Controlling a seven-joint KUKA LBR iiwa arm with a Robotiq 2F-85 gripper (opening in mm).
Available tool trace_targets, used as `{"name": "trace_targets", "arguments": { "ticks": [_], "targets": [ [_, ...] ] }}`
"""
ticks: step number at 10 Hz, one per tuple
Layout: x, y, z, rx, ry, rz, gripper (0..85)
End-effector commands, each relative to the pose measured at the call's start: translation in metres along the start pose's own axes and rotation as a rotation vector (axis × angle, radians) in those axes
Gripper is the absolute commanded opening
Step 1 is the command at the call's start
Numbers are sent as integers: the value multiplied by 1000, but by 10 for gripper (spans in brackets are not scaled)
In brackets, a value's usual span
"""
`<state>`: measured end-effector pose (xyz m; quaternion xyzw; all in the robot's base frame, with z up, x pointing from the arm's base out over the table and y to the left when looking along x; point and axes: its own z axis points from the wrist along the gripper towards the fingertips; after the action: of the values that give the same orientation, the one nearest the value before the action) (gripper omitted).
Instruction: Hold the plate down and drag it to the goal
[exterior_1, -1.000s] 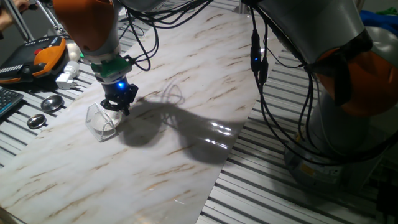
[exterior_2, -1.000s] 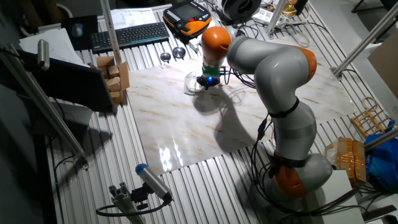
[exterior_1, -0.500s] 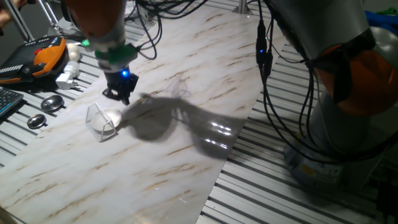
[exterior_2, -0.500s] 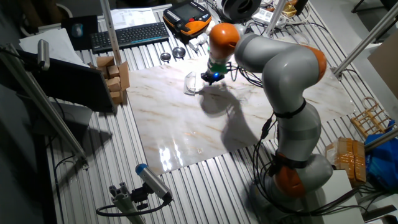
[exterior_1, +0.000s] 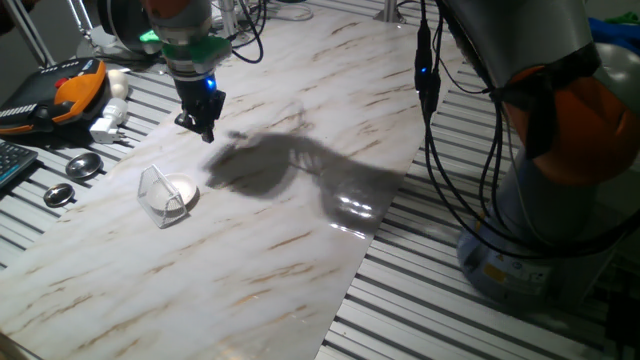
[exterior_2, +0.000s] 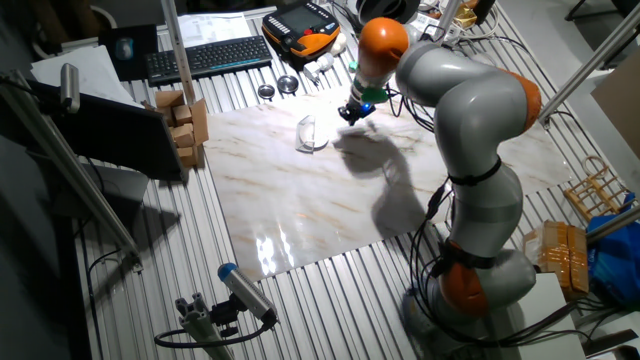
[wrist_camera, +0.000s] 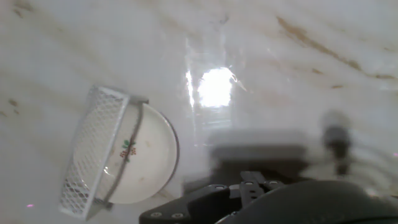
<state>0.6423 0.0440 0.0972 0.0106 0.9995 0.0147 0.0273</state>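
Now the white plate (wrist_camera: 140, 158), a small reddish mark at its centre, sits inside the goal (wrist_camera: 93, 149); the gripper (exterior_1: 203, 122) is shut.

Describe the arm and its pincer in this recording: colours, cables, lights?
Grey rounded arm with orange joint bands. Black cables hang along it. Near the wrist sits a green ring; the small black pincer below carries a blue light.

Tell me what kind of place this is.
Most likely a robotics lab bench. A marble-patterned board lies on a slotted aluminium table, with a keyboard and an orange teach pendant alongside, and cables trail off the arm.
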Motion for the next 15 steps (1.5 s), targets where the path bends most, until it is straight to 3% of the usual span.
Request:
{"name": "trace_targets", "arguments": {
  "ticks": [1,4,7,10,13,15],
  "targets": [
    [0,-1,-1,7,-7,-29,0],
    [5,-1,-6,11,-11,-92,0],
    [11,-5,-23,4,-17,-77,0],
    [16,-2,-36,29,-7,-58,0],
    [18,-9,-42,-13,12,-66,0],
    [19,-7,-42,-2,10,-69,0]
  ]
}}
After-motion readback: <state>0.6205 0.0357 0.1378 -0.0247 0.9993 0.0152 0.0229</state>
